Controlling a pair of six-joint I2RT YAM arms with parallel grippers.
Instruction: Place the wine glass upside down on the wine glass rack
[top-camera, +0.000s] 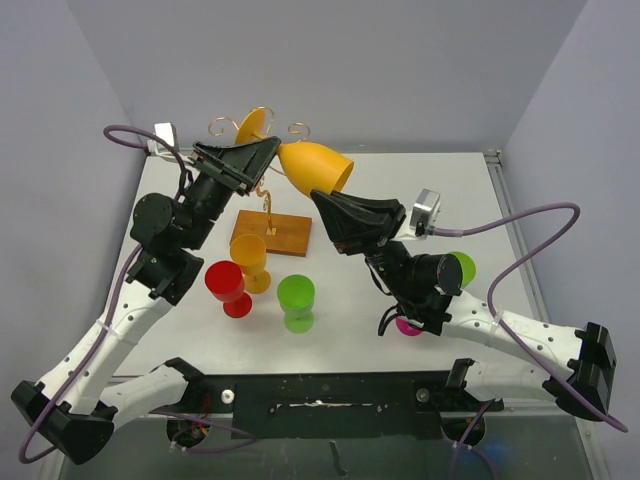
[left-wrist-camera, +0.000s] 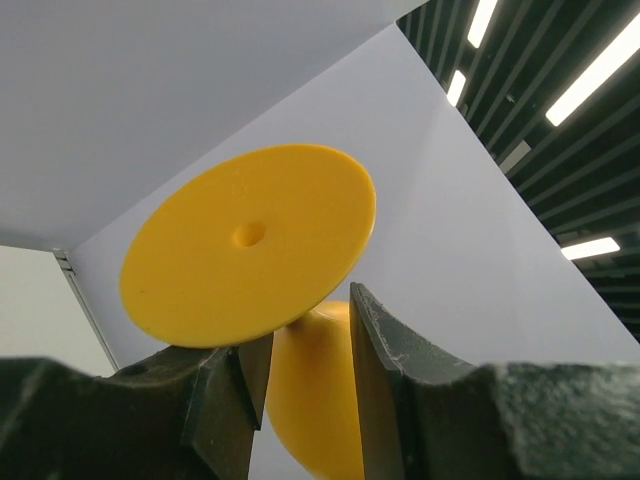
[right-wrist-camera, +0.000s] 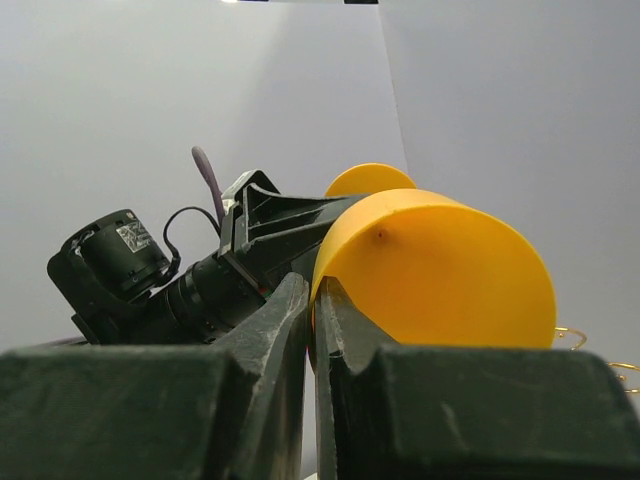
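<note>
A yellow wine glass (top-camera: 315, 167) hangs on its side in the air above the wine glass rack (top-camera: 272, 232), a gold wire stand on a brown wooden base. Its foot disc (top-camera: 252, 125) points left and its bowl points right. My left gripper (top-camera: 268, 148) is closing around the stem just behind the disc (left-wrist-camera: 250, 245), with the bowl showing between its fingers (left-wrist-camera: 305, 340). My right gripper (top-camera: 322, 198) is shut on the bowl's rim (right-wrist-camera: 450, 270), pinching the wall between its fingers (right-wrist-camera: 313, 300). The left gripper also shows in the right wrist view (right-wrist-camera: 270, 215).
A red glass (top-camera: 228, 285), an orange glass (top-camera: 250, 260) and a green glass (top-camera: 296, 300) stand just in front of the rack base. Another green glass (top-camera: 462, 268) and a magenta one (top-camera: 408, 326) sit by the right arm. Walls close off the back and sides.
</note>
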